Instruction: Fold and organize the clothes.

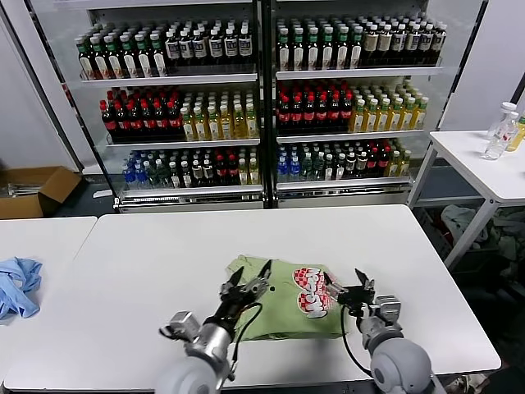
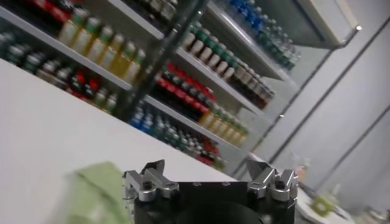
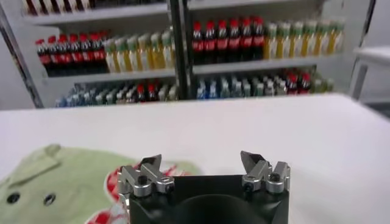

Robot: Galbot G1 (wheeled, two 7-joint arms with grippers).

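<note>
White table (image 1: pixel 148 271) in a shop-like room; drink coolers (image 1: pixel 262 98) behind, 2nd table w/ bottles on the right, blue garment (image 1: pixel 16 283) far left. Green polo shirt (image 1: pixel 279 316) lies folded at the near-centre edge, long axis left-right, checkered print (image 1: pixel 310 291) at its right end. Left gripper (image 1: pixel 248 279) & right gripper (image 1: pixel 344 286) hover over it, both w/ jaws apart, holding nothing.

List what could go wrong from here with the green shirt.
1. The shirt is folded into a flat rectangle, and both grippers, left and right, hang over it with open jaws, so a fold may spring back.
2. A jaw tip could snag the cloth as an arm pulls away.
3. The shirt lies near the table's front edge and could be dragged off.
</note>
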